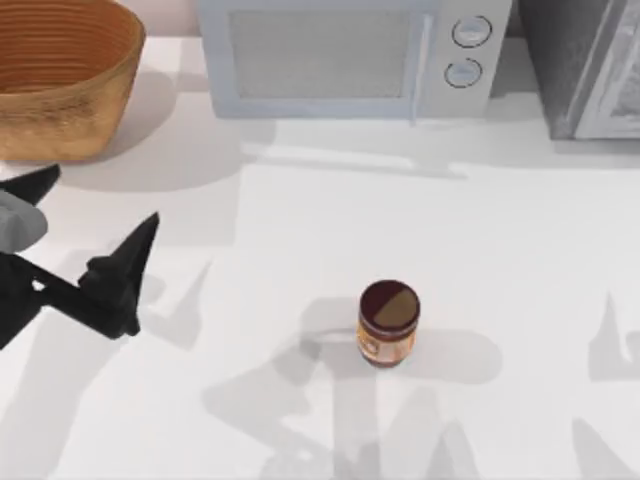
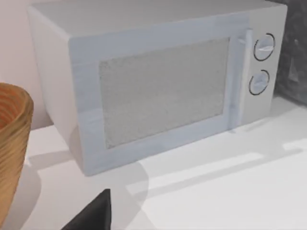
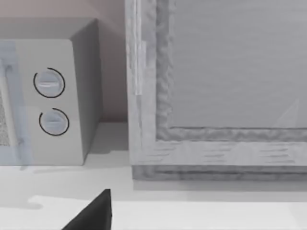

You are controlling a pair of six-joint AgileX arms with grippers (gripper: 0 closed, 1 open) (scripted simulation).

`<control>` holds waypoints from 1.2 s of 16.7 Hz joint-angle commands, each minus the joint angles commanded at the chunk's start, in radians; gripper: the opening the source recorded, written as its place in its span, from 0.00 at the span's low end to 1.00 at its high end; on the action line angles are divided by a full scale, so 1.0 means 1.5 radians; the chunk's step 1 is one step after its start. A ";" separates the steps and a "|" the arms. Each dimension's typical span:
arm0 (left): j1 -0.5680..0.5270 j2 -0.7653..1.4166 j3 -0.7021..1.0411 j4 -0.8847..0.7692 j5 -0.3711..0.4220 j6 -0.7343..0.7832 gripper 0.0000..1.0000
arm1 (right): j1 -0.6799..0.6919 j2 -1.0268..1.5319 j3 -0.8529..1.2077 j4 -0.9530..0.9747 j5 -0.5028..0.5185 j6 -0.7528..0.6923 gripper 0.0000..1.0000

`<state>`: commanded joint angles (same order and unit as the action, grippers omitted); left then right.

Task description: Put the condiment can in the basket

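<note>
The condiment can, a small jar with a dark brown lid and an orange-and-white label, stands upright on the white table a little right of centre. The woven tan basket sits at the back left corner, and its ribbed side appears in the left wrist view. My left gripper hovers open at the left edge, in front of the basket and well left of the can, holding nothing. One dark fingertip of my right gripper sits off to one side in the right wrist view, with nothing held.
A white microwave with two round dials stands along the back edge, right of the basket; it also shows in both wrist views. A grey cabinet-like unit fills the back right corner. Arm shadows fall across the front of the table.
</note>
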<state>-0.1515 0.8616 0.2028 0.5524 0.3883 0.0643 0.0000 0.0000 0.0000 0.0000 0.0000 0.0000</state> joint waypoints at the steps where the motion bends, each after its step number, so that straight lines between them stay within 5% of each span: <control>1: -0.006 0.032 0.007 0.020 0.014 0.002 1.00 | 0.000 0.000 0.000 0.000 0.000 0.000 1.00; 20: -0.111 0.621 0.158 0.413 0.284 0.054 1.00 | 0.000 0.000 0.000 0.000 0.000 0.000 1.00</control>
<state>-0.3186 1.7924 0.4393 1.1722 0.8147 0.1446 0.0000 0.0000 0.0000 0.0000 0.0000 0.0000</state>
